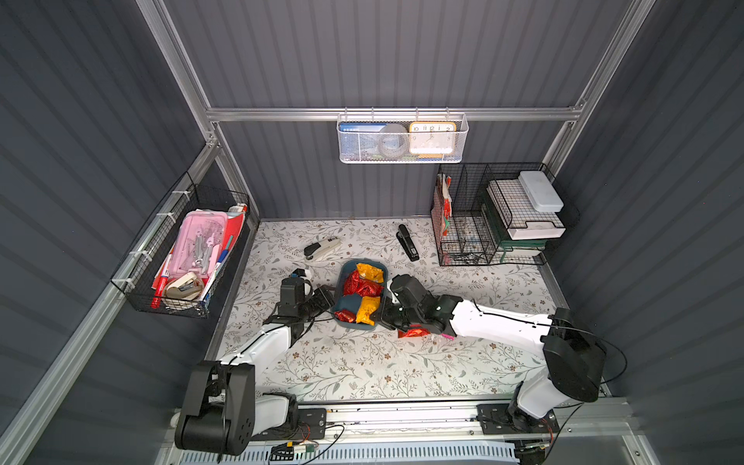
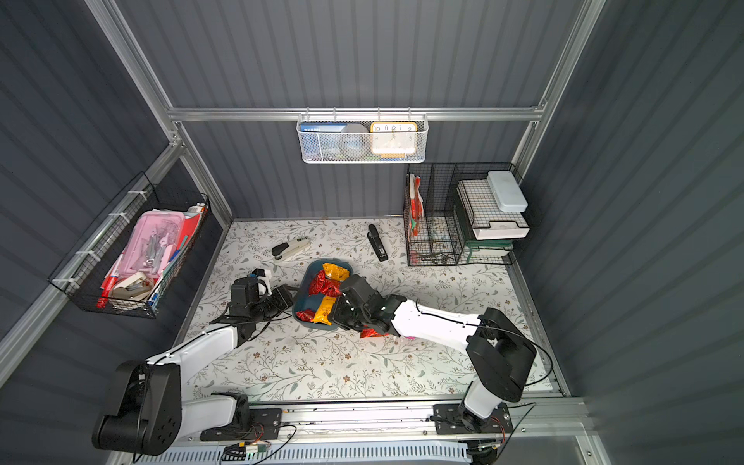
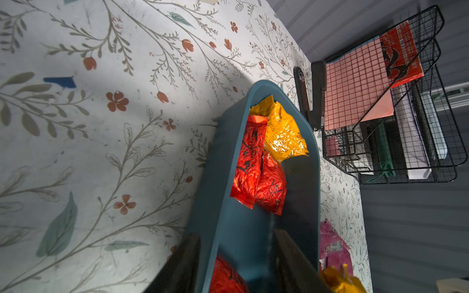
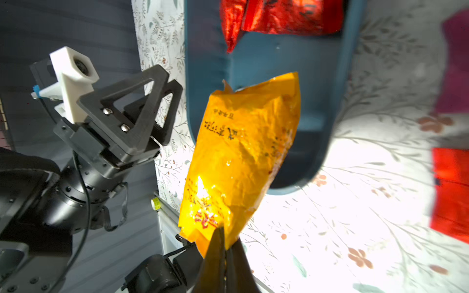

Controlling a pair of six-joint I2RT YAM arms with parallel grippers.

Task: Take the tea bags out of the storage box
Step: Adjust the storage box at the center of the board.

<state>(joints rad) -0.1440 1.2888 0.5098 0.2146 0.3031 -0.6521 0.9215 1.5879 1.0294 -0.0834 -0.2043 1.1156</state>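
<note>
**Yellow bag pinched by its seam over the box**

The right pincer (image 4: pixel 223 237) is clenched on the end seam of a yellow tea bag (image 4: pixel 243 152). The bag juts from the jaws over the near end of the box (image 1: pixel 349 302). The left pincer (image 3: pixel 233 232) is released. Its jaws stand apart astride the box wall on its own side, one finger outside and one inside, with bare box floor showing between.

Inside the box lie two red bags (image 1: pixel 358 286), a second yellow bag (image 1: pixel 369 273) at the far end and another red one in the near corner. A red bag (image 1: pixel 414 332) and a pink bag (image 3: pixel 332 243) lie out on the table (image 1: pixel 362 362), just beside the box and partly under the right arm.

The bags look light, limp and slick, since the foil crumples and gives no firm body to squeeze. The flat sealed seam seems the surest hold, while a pinch on the belly may slip.

The floral table is flat and smooth, with open room in front of the box. Grey ribbed walls close three sides. The black stapler (image 1: pixel 408 242) and wire rack (image 1: pixel 495 217) stand well apart.
</note>
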